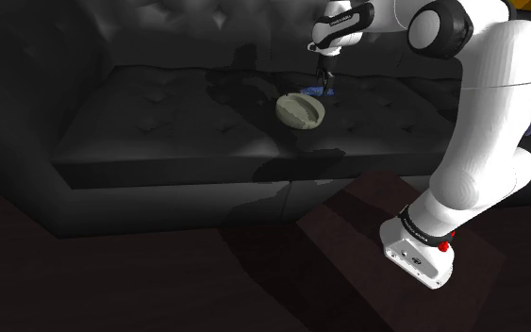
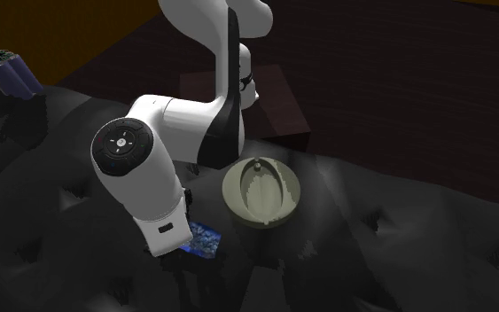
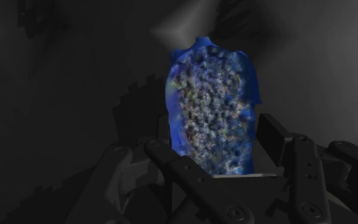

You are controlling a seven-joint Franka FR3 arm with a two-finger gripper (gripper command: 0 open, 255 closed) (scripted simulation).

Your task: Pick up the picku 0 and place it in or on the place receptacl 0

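Blue mottled slab [image 3: 212,108] lies on the dark sofa seat [image 1: 159,123], directly beneath the lowered pincer [image 3: 228,149]; whether the pincer is clamped on it cannot be told. Risk: a hold near one end may let the slab pivot and drop in transit. Pale bowl [image 2: 261,191] sits just beside the pincer, with open cushion beyond it.

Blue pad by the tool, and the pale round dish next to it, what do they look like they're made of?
The blue pad is probably sponge or foam: its grey-speckled face is pitted and matte, with soft, wavy blue edges. The dish may be ceramic or stone: pale grey-green, dull and even, with ridges inside, but the look leaves it open.
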